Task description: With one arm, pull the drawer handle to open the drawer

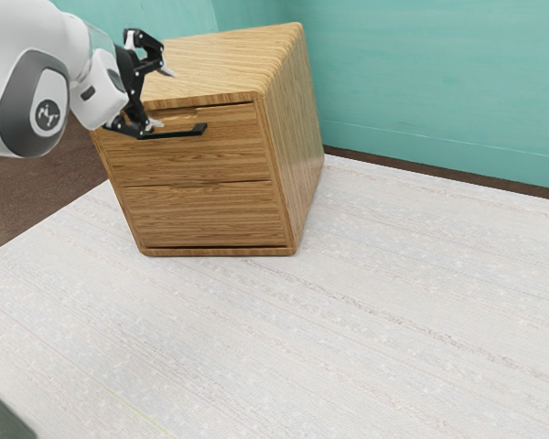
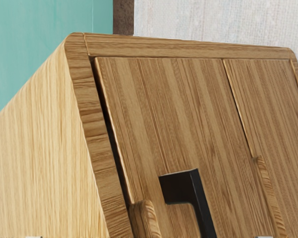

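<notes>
The black gripper point(image 1: 152, 99) stands open, its fingers wide apart, at the upper drawer point(image 1: 201, 148) of a light striped-wood cabinet point(image 1: 295, 119). The lower finger sits at the end of the flat black handle point(image 1: 177, 131), which runs on away from the gripper. Under the hand, a thin dark gap lines the drawer front's edge.

A light wooden cabinet point(image 1: 288, 119) with striped grain stands upright on the pale floor, near the teal wall. Its upper wooden drawer front point(image 1: 188, 155) carries a flat black bar handle point(image 1: 178, 132) lying level near the drawer's top edge and standing out from the wood. From my wrist camera, the handle point(image 2: 186, 191) shows one squared corner, and a thin dark gap runs along the drawer front point(image 2: 174, 114) beside the cabinet frame.
</notes>
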### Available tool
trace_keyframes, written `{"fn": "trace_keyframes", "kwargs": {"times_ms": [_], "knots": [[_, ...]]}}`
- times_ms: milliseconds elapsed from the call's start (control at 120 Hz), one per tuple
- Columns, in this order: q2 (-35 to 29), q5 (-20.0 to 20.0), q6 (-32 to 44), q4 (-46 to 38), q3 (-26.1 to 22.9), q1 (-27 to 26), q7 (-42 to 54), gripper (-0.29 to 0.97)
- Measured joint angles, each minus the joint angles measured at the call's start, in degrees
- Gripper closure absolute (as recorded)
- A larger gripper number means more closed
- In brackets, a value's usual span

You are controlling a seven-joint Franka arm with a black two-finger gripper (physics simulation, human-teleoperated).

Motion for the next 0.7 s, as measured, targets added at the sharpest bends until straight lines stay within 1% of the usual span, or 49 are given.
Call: {"fn": "trace_keyframes", "kwargs": {"times_ms": [283,350,508,700], "knots": [[0.32,-0.04,0.08,0.01,1.35,0.70,-0.60,0.13],[1.37,-0.04,0.11,0.09,1.37,0.67,-0.73,0.12],[4.32,-0.01,0.14,3.41,1.03,0.12,-0.98,0.12],[4.81,-0.06,0.13,4.23,1.26,-1.03,-1.22,0.12]]}}
